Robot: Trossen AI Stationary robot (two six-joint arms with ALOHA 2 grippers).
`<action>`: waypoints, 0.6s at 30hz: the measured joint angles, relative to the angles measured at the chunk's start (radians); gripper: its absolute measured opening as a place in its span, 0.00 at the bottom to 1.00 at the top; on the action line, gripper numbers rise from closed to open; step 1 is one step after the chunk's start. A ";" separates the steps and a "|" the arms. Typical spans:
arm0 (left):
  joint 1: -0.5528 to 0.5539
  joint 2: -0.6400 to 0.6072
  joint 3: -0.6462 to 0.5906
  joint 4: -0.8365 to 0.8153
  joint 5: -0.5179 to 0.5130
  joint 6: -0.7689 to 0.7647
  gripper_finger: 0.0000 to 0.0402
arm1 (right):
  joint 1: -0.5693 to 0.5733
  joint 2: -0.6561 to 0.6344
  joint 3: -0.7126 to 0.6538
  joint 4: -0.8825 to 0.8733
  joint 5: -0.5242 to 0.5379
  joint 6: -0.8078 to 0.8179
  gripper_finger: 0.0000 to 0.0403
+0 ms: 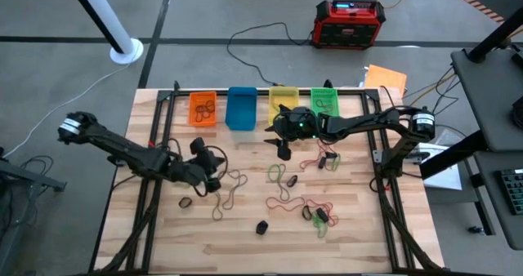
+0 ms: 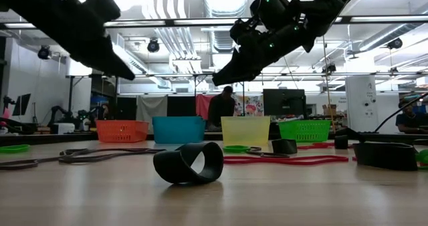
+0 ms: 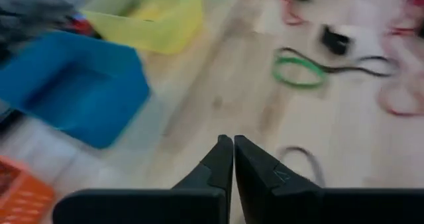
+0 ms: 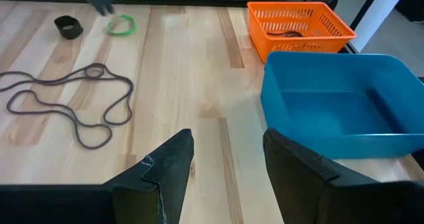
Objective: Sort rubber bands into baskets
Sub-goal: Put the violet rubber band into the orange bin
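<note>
Four baskets stand in a row at the table's far edge: orange [image 1: 203,109], blue [image 1: 241,109], yellow [image 1: 283,102], green [image 1: 324,101]. Rubber bands lie loose on the wood: brown loops [image 1: 231,186], a green one [image 1: 278,175], red ones [image 1: 283,201], black ones [image 1: 262,226]. My left gripper [image 3: 233,144] is shut above the table's left middle, and no band shows between its fingers. A grey-brown loop [image 3: 301,159] shows just beside them. My right gripper [image 4: 228,151] hangs open above the table, near the blue basket [image 4: 338,105], with nothing between its fingers.
A few bands lie inside the orange basket [image 4: 298,25]. A black band [image 2: 189,162] stands on edge near the table's front, with a red one [image 2: 281,160] behind it. A red-black box [image 1: 350,21] and cables sit on the floor beyond the table. A person [image 2: 224,105] stands in the room behind.
</note>
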 joint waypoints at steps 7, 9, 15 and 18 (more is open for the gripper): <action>0.000 0.014 -0.026 -0.047 0.143 -0.097 0.03 | 0.000 0.000 0.000 0.001 -0.008 -0.001 0.44; -0.001 0.033 -0.040 -0.049 0.154 -0.142 0.07 | 0.000 0.000 0.000 0.001 -0.008 0.000 0.44; -0.001 0.113 -0.109 0.018 0.149 -0.248 0.26 | 0.005 0.000 0.000 -0.002 -0.009 0.006 0.44; 0.000 0.173 -0.146 0.130 0.121 -0.246 0.33 | 0.006 0.000 0.000 -0.003 -0.010 0.002 0.44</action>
